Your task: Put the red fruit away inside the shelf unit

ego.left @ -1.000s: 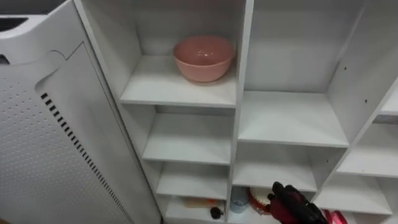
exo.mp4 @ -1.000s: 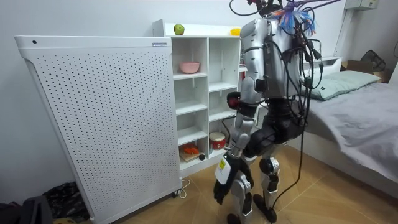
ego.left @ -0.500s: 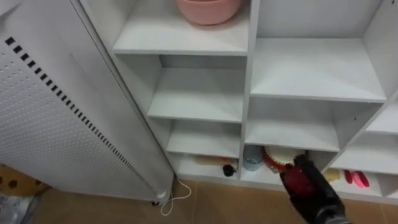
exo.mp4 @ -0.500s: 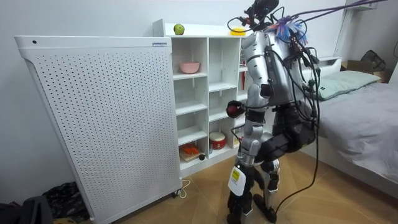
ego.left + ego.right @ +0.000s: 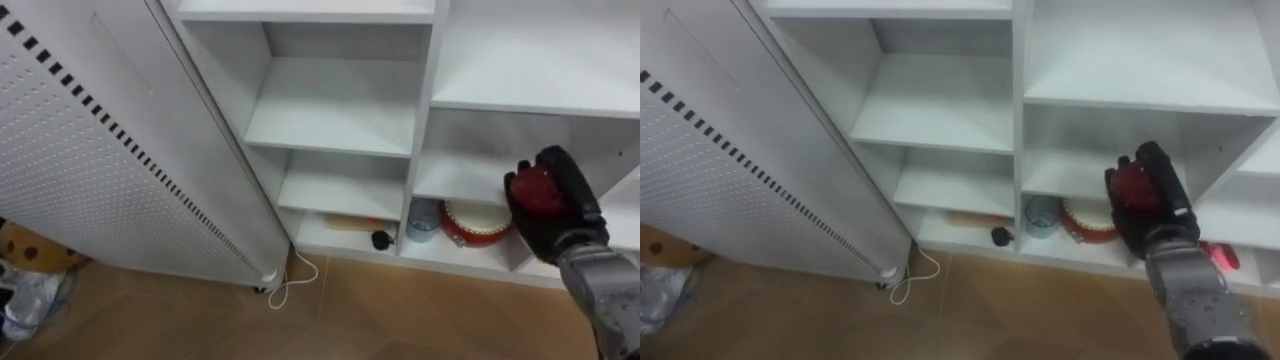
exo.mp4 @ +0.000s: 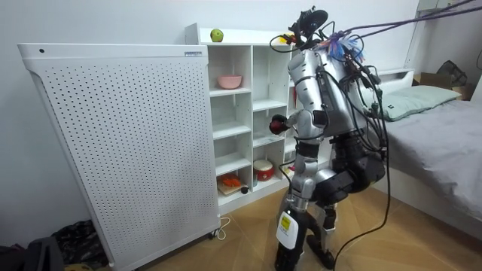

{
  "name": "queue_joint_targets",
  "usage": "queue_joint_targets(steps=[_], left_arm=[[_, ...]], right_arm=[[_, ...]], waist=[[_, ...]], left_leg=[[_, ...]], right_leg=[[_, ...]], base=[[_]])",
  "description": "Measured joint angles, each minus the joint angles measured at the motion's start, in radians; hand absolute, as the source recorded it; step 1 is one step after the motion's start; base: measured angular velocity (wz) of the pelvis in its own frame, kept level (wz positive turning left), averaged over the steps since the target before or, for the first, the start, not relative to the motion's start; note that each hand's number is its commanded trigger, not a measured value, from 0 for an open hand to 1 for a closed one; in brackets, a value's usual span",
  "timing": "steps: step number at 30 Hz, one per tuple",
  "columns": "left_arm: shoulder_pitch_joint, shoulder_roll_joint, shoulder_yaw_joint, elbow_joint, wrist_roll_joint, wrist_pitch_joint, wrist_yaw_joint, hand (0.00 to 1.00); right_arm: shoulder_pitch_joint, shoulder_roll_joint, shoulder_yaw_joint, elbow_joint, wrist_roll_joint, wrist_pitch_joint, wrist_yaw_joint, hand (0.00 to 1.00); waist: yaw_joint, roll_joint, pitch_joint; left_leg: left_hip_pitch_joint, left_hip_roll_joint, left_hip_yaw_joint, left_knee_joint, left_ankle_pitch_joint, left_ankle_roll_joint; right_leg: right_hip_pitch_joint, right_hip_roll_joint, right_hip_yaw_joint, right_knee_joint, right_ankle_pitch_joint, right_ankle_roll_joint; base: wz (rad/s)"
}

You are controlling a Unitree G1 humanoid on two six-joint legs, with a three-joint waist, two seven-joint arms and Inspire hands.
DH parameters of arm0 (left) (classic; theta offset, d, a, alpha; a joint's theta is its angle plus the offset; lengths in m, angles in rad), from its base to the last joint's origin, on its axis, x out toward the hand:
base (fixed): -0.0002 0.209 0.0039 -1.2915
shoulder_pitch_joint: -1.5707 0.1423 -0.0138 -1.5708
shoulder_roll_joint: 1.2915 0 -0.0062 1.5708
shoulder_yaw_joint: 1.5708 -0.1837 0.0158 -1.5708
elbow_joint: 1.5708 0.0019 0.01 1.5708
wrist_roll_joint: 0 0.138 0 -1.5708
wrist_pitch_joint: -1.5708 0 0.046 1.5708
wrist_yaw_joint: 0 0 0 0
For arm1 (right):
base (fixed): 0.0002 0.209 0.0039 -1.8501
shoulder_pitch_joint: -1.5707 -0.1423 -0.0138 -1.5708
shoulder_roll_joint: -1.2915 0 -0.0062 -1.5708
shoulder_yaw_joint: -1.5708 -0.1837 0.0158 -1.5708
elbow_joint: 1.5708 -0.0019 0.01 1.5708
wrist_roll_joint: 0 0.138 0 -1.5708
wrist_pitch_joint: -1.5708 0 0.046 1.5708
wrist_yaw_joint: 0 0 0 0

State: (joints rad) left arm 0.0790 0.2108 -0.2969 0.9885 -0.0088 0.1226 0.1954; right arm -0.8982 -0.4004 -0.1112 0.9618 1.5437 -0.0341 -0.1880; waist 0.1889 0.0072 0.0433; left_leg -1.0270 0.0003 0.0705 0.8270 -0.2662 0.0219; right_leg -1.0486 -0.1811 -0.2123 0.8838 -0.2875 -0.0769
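The perforated white panel (image 5: 90, 150) stands at the left of the frame, out of harm's way. The closet (image 5: 330, 105) fills the middle, and its bottom shelf carries a cup (image 5: 423, 220) and a red round tin (image 5: 478, 222). At the right edge my right robot hand (image 5: 560, 210) is clamped round the red fruit (image 5: 538, 190), in front of the lower compartments. I reckon it may clip a shelf lip going in or knock the tin, and a carelessly released fruit could roll out. In the room view's lower middle the left robot hand (image 6: 285, 247) hangs low, and I cannot tell its grip.

Panel (image 5: 90, 170) left of closet (image 5: 340, 110); cup (image 5: 424, 218) inside, low.
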Motion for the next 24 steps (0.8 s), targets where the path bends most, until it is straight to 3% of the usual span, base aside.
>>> queue_joint_targets(steps=[3, 7, 8, 9, 14, 24], left_arm=[[0.005, 0.000, -0.001, 0.000, 0.000, 0.000, 0.022, 0.00], [0.019, 0.000, 0.000, 0.000, 0.003, 0.000, 0.050, 0.00], [0.022, 0.000, 0.001, 0.000, 0.002, -0.001, 0.057, 0.00], [0.023, 0.000, 0.001, 0.001, 0.002, -0.002, 0.060, 0.00], [0.028, 0.001, 0.002, 0.011, 0.002, -0.027, 0.077, 0.00], [0.033, 0.001, 0.001, 0.043, 0.001, -0.062, 0.078, 0.00]], right_arm=[[-0.029, -0.012, -0.001, -0.007, -0.004, -0.003, -0.054, 1.00], [-0.031, -0.014, -0.024, -0.071, -0.003, -0.035, -0.154, 0.98], [-0.031, -0.014, -0.043, -0.092, -0.003, -0.047, -0.181, 0.11], [-0.031, -0.014, -0.052, -0.104, -0.003, -0.055, -0.194, 0.00], [-0.031, -0.014, -0.073, -0.166, 0.001, -0.111, -0.289, 0.00], [-0.031, -0.015, -0.079, -0.173, 0.001, -0.157, -0.416, 0.00]], waist=[[0.009, 0.004, -0.0023], [0.015, 0.008, -0.0048], [0.014, 0.009, -0.0057], [0.013, 0.011, -0.0069], [0.013, 0.018, -0.0126], [0.009, 0.018, -0.0129]], left_leg=[[-0.025, -0.001, 0.003, 0.034, -0.015, 0.006], [-0.040, -0.003, 0.005, 0.070, -0.026, 0.014], [-0.040, -0.007, 0.006, 0.072, -0.028, 0.017], [-0.040, -0.009, 0.006, 0.072, -0.029, 0.018], [-0.038, -0.013, 0.009, 0.076, -0.029, 0.021], [-0.037, -0.013, 0.010, 0.078, -0.029, 0.021]], right_leg=[[-0.024, -0.003, 0.006, 0.033, -0.009, 0.002], [-0.036, -0.015, 0.007, 0.065, -0.019, 0.006], [-0.037, -0.022, 0.007, 0.072, -0.022, 0.008], [-0.037, -0.026, 0.006, 0.074, -0.023, 0.010], [-0.036, -0.032, 0.007, 0.081, -0.023, 0.012], [-0.036, -0.029, 0.010, 0.086, -0.023, 0.012]], base=[[0.00], [0.02], [0.08], [0.13], [0.02], [0.00]])
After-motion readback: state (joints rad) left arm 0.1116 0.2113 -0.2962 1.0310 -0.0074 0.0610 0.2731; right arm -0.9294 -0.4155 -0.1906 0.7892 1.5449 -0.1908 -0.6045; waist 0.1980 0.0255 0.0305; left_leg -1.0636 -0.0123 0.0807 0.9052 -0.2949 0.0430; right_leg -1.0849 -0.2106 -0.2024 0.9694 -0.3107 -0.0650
